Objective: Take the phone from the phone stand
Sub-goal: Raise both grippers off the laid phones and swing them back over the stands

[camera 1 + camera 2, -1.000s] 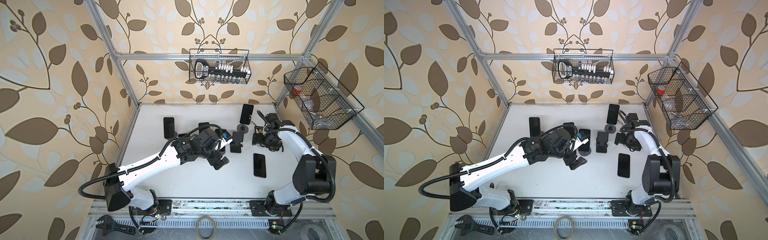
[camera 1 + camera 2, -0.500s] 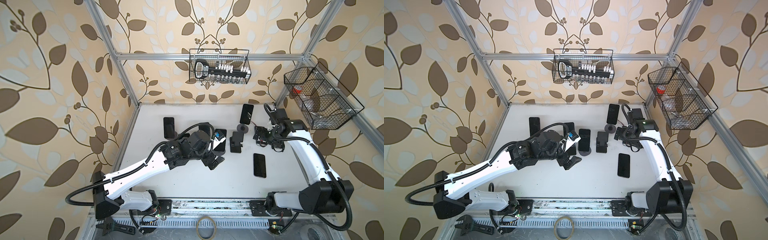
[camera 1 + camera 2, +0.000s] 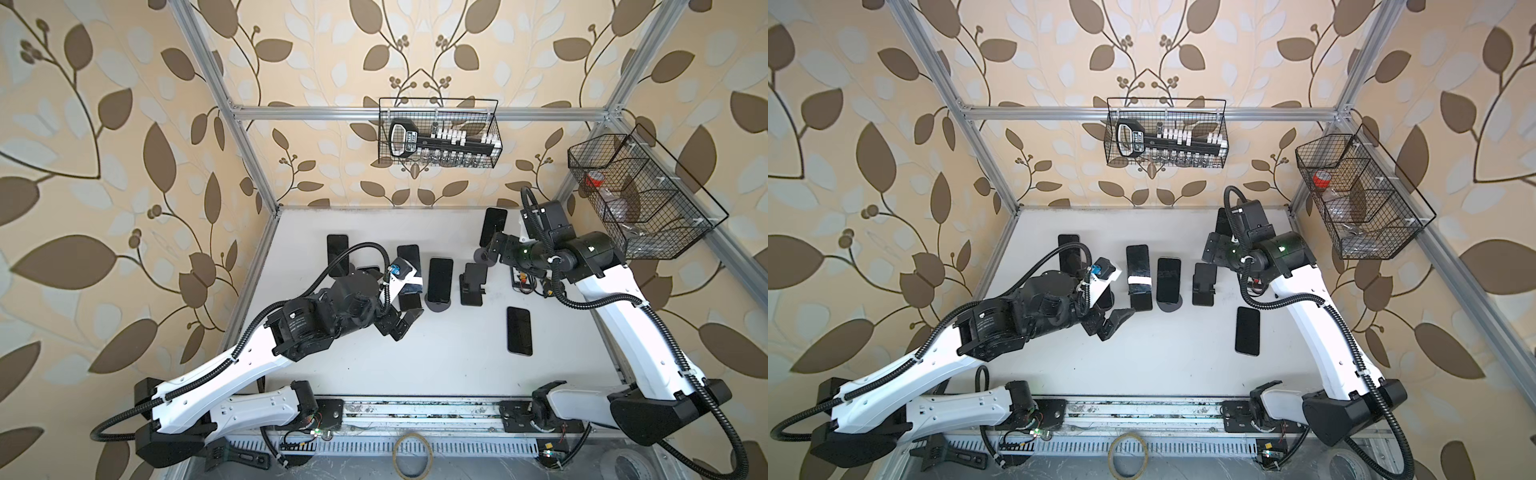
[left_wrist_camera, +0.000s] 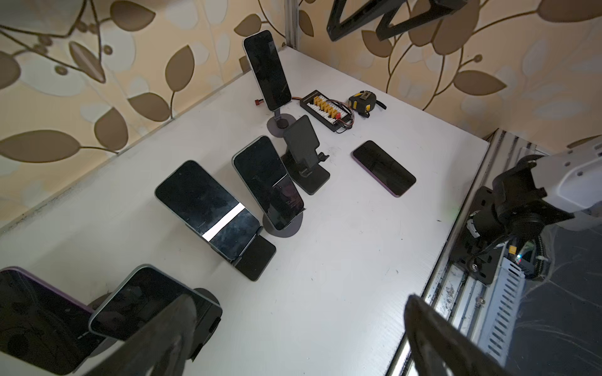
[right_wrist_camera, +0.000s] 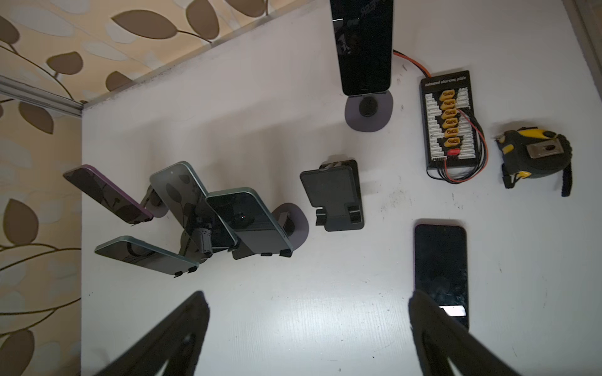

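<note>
Several dark phones lean on stands across the white table. The phone (image 3: 493, 226) (image 5: 363, 45) at the back right sits on a tall round-based stand (image 3: 482, 255). My right gripper (image 3: 489, 249) (image 5: 308, 298) hovers just in front of that stand, open and empty. Another phone (image 3: 440, 278) (image 4: 268, 182) rests on a round stand mid-table, and one more (image 3: 409, 266) (image 4: 208, 208) to its left. My left gripper (image 3: 399, 324) (image 4: 298, 302) is open and empty in front of those two. A phone (image 3: 519, 330) (image 5: 439, 270) lies flat on the table.
An empty black stand (image 3: 473, 284) (image 5: 334, 195) stands mid-table. A charging board (image 5: 449, 118) with wires and a tape measure (image 5: 534, 156) lie at the right under my right arm. Wire baskets (image 3: 438, 133) (image 3: 640, 195) hang on the back and right walls.
My left gripper has drawn back to the left, away from the middle phones. My right arm has risen, and its gripper has moved toward the back stand.
</note>
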